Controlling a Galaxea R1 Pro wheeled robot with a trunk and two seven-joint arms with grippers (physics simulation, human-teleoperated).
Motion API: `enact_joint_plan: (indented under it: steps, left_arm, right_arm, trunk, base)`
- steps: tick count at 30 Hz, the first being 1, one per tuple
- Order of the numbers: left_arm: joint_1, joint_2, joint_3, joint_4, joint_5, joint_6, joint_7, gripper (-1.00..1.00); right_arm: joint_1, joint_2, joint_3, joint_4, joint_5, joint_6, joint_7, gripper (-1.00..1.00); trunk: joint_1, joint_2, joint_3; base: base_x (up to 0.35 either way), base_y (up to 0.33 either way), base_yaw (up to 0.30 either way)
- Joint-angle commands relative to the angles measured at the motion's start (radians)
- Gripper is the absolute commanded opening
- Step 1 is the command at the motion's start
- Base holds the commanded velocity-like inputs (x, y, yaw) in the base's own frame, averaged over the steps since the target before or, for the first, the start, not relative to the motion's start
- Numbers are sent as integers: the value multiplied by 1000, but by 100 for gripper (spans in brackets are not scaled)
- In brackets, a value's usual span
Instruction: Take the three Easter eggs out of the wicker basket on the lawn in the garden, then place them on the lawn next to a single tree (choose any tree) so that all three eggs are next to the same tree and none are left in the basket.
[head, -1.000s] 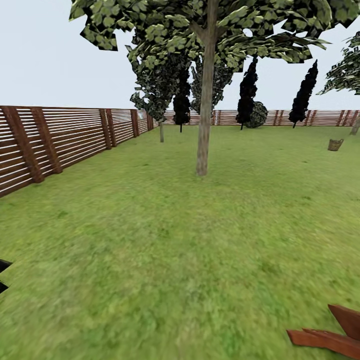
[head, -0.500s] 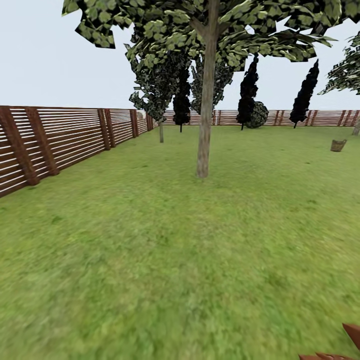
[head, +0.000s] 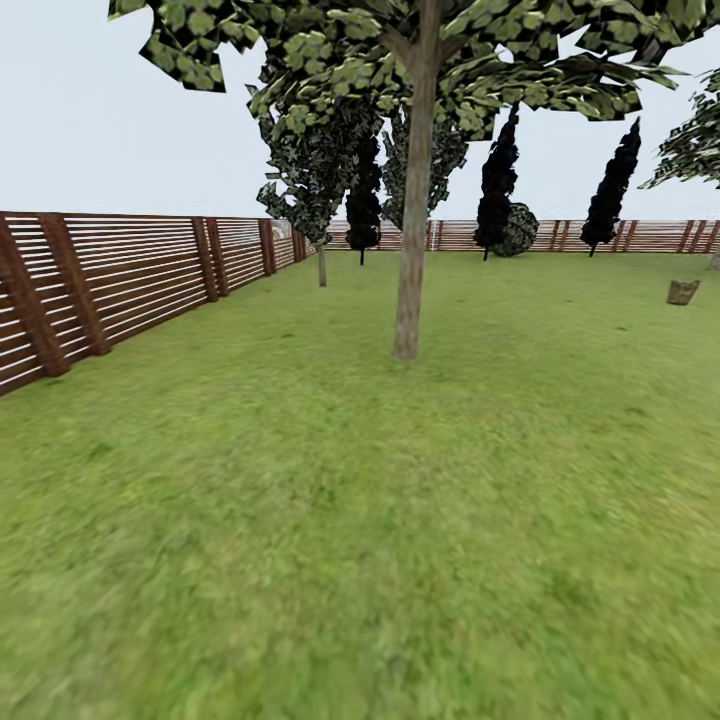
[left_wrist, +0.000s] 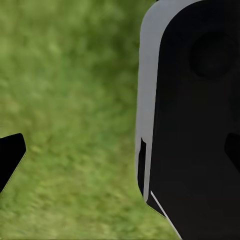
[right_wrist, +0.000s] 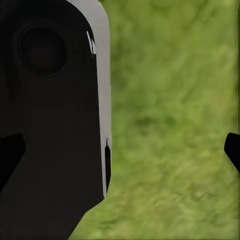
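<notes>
The lawn (head: 330, 520) spreads out ahead of me as mottled green grass. A tall tree (head: 410, 250) with a straight grey-brown trunk and a leafy canopy stands on it, straight ahead in the head view. The Easter eggs are out of view, but the wicker basket is in the head view, far right. In the left wrist view my left gripper (left_wrist: 120, 150) is open over grass, one black fingertip (left_wrist: 11, 155) at the picture's edge. In the right wrist view my right gripper (right_wrist: 120, 150) is open too, one fingertip (right_wrist: 232, 150) showing, with only grass between the fingers.
A brown slatted fence (head: 130, 275) runs along the left and across the back. Dark black trees (head: 497, 185) stand by the far fence. A black and grey robot part (left_wrist: 195, 115) looms beside each gripper.
The head camera has moved forward. The reddish-brown thing at lower right and the black part at lower left have slid out of the picture. The tree looks slightly nearer.
</notes>
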Motion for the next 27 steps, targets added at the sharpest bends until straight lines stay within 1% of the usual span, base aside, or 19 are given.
enact_joint_plan:
  steps: [1,27]
  left_arm:
    - [1,0,1,-2,0,1,-1,100]
    - [1,0,1,-2,0,1,-1,100]
  right_arm:
    - [-1,0,1,2,-1,-1,-2,100]
    - [-1,0,0,2,-1,-2,-2,100]
  trunk:
    - [1,0,-1]
    - [1,0,-1]
  base:
    - [329,0,0]
    - [329,0,0]
